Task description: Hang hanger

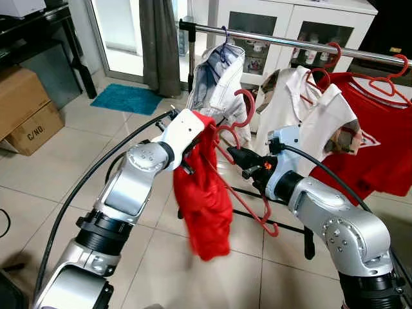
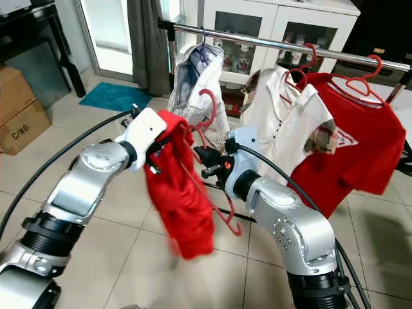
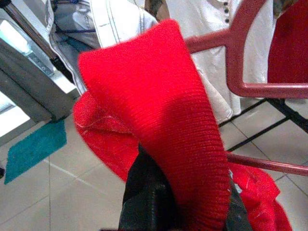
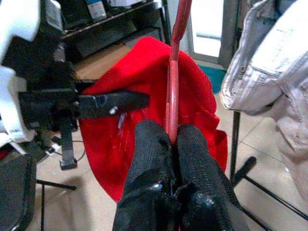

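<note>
A red plastic hanger carries a red knit garment in front of the clothes rail, below it. Its hook points up, just under the rail and beside a white denim jacket. My left gripper is shut on the garment's upper fold; the red cloth drapes over its black fingers. My right gripper is shut on the hanger's thin red bar, its pads pinching it from both sides. The two grippers are close together.
On the rail hang a white polo shirt and a red T-shirt on red hangers. The rack's black base bars cross the tiled floor. Cardboard boxes, a teal mat and a curtain lie left; a white cabinet stands behind.
</note>
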Robot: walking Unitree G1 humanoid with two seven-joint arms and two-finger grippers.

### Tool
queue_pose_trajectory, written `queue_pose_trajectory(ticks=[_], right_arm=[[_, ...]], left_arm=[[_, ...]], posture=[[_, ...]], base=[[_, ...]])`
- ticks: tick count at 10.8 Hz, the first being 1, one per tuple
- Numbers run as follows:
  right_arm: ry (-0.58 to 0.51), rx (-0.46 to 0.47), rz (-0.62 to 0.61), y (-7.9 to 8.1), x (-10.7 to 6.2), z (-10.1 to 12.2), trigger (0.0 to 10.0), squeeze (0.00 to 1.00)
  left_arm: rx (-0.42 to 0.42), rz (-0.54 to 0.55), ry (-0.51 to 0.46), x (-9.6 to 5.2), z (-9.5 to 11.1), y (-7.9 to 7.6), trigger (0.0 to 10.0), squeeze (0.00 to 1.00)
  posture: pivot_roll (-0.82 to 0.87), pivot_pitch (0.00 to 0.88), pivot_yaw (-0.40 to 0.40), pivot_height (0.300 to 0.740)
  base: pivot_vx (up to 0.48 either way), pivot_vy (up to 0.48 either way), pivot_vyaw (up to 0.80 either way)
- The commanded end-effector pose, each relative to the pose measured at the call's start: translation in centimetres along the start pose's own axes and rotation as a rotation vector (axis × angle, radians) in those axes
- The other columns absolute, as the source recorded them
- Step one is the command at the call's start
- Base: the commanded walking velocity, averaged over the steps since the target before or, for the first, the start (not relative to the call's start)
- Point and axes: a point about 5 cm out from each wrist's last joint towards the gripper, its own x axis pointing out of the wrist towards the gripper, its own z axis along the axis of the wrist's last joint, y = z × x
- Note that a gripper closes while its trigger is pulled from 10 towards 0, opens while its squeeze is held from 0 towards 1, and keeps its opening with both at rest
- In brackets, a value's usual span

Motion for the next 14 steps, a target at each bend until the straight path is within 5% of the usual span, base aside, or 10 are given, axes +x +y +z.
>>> queue_pose_trajectory(ticks=[1,2,8,11,13,14], right_arm=[[-0.041,-0.003,0.020,0.3,-0.1,0.5,10.0,0.00],[-0.051,-0.002,0.039,0.4,-0.1,0.6,10.0,0.00],[-0.097,0.030,0.048,0.1,-0.1,1.2,10.0,0.00],[-0.118,0.054,0.062,-0.1,-0.3,1.3,10.0,0.00],[-0.119,0.038,0.090,-0.3,-0.7,1.5,10.0,0.00],[-0.107,0.001,0.136,-0.4,-1.2,1.6,10.0,0.00]], left_arm=[[0.026,-0.011,-0.014,-0.2,0.5,-0.2,10.0,0.00],[0.005,-0.037,-0.030,-0.4,0.5,0.1,10.0,1.00],[0.009,-0.225,0.009,-2.3,-0.5,0.5,10.0,1.00],[-0.116,-0.250,-0.102,-3.9,-0.3,2.8,10.0,1.00],[-0.086,-0.320,-0.164,-5.4,-0.2,4.1,10.0,1.00],[-0.043,-0.320,-0.196,-7.0,0.3,6.5,10.0,1.00]], posture=[[-0.15,0.000,-0.005,0.740],[-0.14,0.000,-0.004,0.740],[-0.14,0.000,-0.005,0.740],[-0.13,0.000,-0.004,0.740],[-0.13,0.000,-0.005,0.740],[-0.13,0.000,-0.007,0.740]], base=[[0.000,0.000,0.00],[0.000,0.000,0.00],[0.000,0.000,0.00],[0.000,0.000,0.00],[0.000,0.000,0.00],[0.000,0.000,0.00]])
